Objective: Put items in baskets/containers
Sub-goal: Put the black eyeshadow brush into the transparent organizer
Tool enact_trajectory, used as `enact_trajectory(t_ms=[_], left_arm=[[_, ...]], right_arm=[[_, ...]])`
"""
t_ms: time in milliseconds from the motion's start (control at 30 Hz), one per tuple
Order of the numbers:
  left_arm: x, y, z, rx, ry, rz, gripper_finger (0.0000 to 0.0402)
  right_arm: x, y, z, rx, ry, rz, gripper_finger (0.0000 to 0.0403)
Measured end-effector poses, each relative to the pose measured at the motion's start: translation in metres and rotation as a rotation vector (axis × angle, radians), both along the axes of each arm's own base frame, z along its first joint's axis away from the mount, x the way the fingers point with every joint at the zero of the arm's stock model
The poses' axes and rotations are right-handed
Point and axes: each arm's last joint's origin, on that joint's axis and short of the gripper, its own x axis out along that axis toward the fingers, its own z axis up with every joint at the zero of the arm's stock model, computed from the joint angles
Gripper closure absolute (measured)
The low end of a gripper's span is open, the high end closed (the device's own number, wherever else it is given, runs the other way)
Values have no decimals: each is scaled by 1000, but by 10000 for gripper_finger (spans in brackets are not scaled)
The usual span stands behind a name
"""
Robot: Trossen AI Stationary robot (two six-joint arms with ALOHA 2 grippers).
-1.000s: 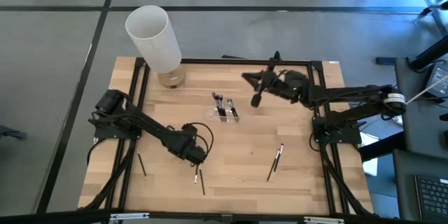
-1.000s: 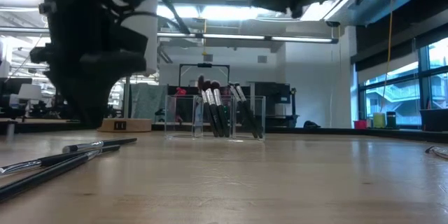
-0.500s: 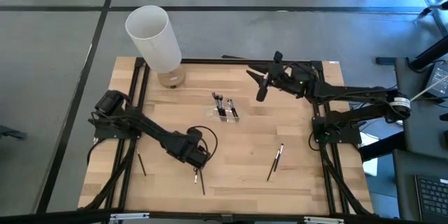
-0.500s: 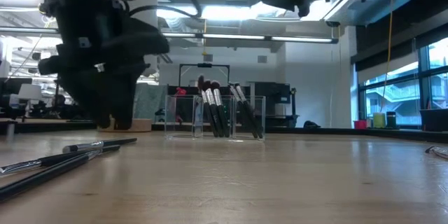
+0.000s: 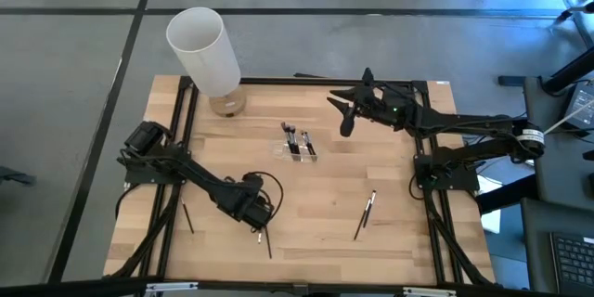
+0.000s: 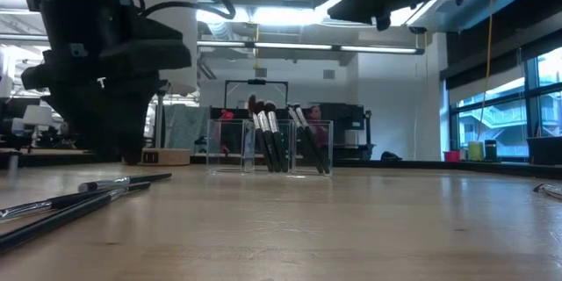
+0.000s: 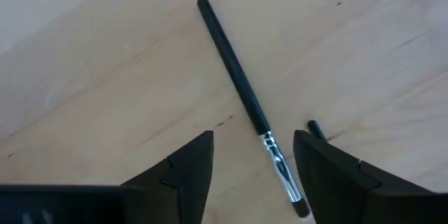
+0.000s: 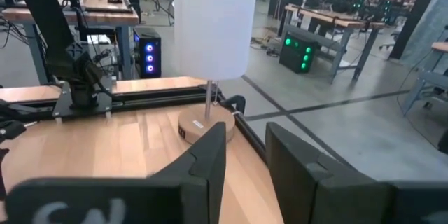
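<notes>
My left gripper (image 5: 256, 225) points down, open, just above the wood near the front left. A dark brush with a silver ferrule (image 7: 241, 91) lies flat on the table between its fingers, untouched, and another stick's tip (image 7: 315, 129) shows beside it. The clear organizer (image 5: 297, 145) stands at mid table with several brushes upright in it (image 6: 268, 140). More brushes lie loose: two at the right (image 5: 367, 213), one at the left (image 5: 188, 218). My right gripper (image 5: 340, 116) hangs high and level, right of the organizer, open and empty (image 8: 245, 161).
A tall white cylinder lamp (image 5: 202, 48) stands on its round base (image 5: 225, 104) at the far left corner. A black frame (image 5: 422, 176) rims the table. In the low view several sticks (image 6: 79, 195) lie at the near left.
My left gripper has shifted a little toward the table's near edge, staying low over the loose brushes. My right gripper has drawn back toward the far right, away from the organizer. The brushes and the organizer have kept their places.
</notes>
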Motion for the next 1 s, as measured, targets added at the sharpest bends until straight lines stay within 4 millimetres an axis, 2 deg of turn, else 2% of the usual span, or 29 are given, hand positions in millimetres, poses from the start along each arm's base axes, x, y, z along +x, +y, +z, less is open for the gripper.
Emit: enact_trajectory(t_ms=[300,500,700,867,1000], left_arm=[[2,-5,-18,-3,55,-9,229],[3,-6,-23,-15,79,-19,244],[3,-7,-22,-16,101,-102,305],[4,-8,-23,23,142,-271,367],[2,-7,-23,71,190,-394,386]], right_arm=[[0,0,-4,10,36,0,301],[0,0,-4,10,39,-1,301],[0,0,-3,6,36,-1,301],[0,0,-4,10,37,1,301],[0,1,-6,43,46,33,301]])
